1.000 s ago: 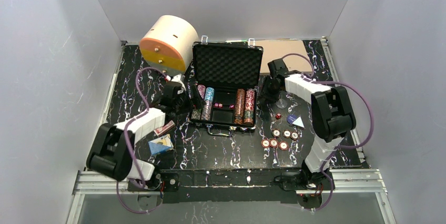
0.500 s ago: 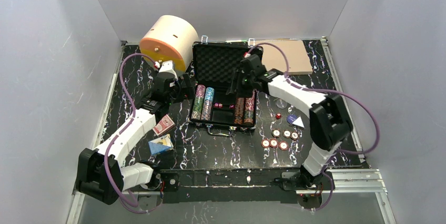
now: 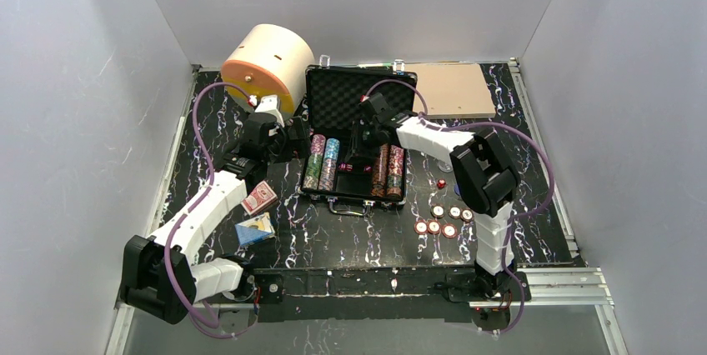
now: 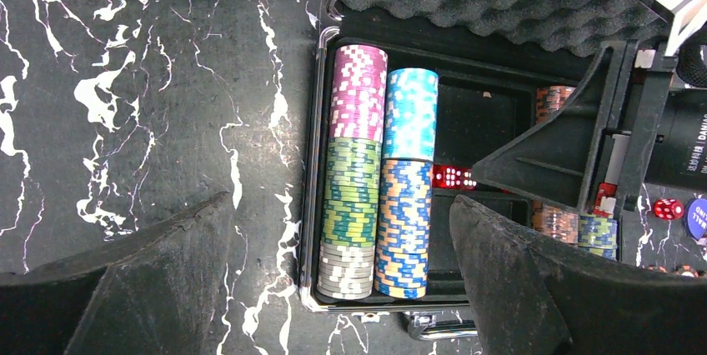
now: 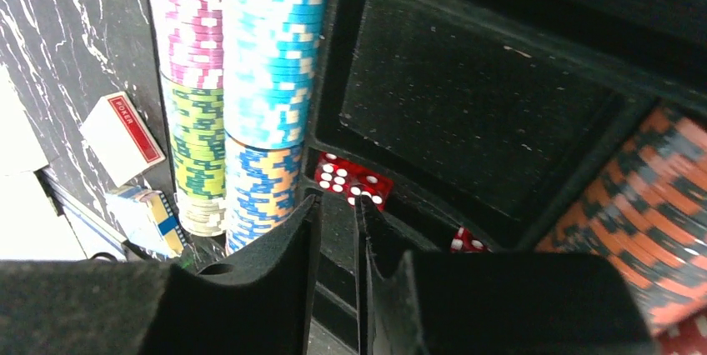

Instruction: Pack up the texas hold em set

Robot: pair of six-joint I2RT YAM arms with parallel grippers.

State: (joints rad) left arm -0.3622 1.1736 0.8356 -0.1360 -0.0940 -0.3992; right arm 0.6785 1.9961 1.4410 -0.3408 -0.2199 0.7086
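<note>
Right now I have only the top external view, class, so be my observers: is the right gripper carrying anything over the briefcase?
Observer: No. The right wrist view shows the right gripper with its fingers almost together and nothing visible between them.
Operator: What lies below it?
Observer: Some red dice, lying in a compartment of the briefcase just beyond the fingertips.
Operator: And the left gripper?
Observer: Its wrist view shows the left gripper wide open and empty, above the two chip rows at the case's left side.
</note>
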